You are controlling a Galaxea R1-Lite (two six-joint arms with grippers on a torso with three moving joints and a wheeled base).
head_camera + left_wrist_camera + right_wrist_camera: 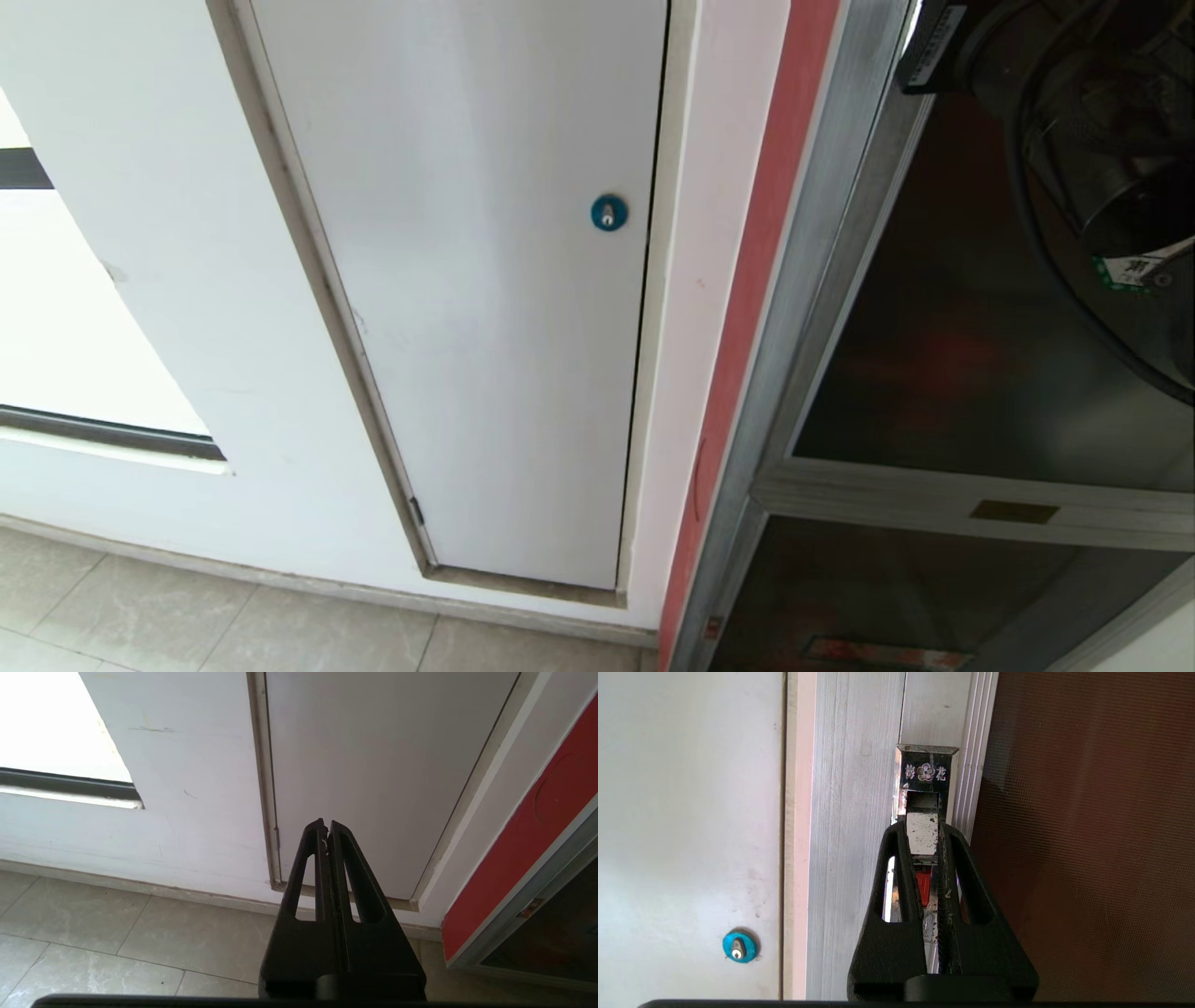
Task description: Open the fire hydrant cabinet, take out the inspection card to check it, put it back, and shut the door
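At the cabinet's left edge, the door point(1087, 835), a tall dark glass panel in a silver frame, stands upright and shut, its long axis vertical. Its chrome latch point(923, 833) sits clamped between the right gripper point(923, 833) fingers, a red tab half hidden behind them. Tinted glass blurs the interior. The left gripper point(326, 828), fingers together, hangs before the white panel point(373, 765) with its blue lock point(609, 213).

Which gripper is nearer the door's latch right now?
Right. The right gripper is shut on the latch at the door's edge; the left gripper hangs low before the white panel, off to the side.
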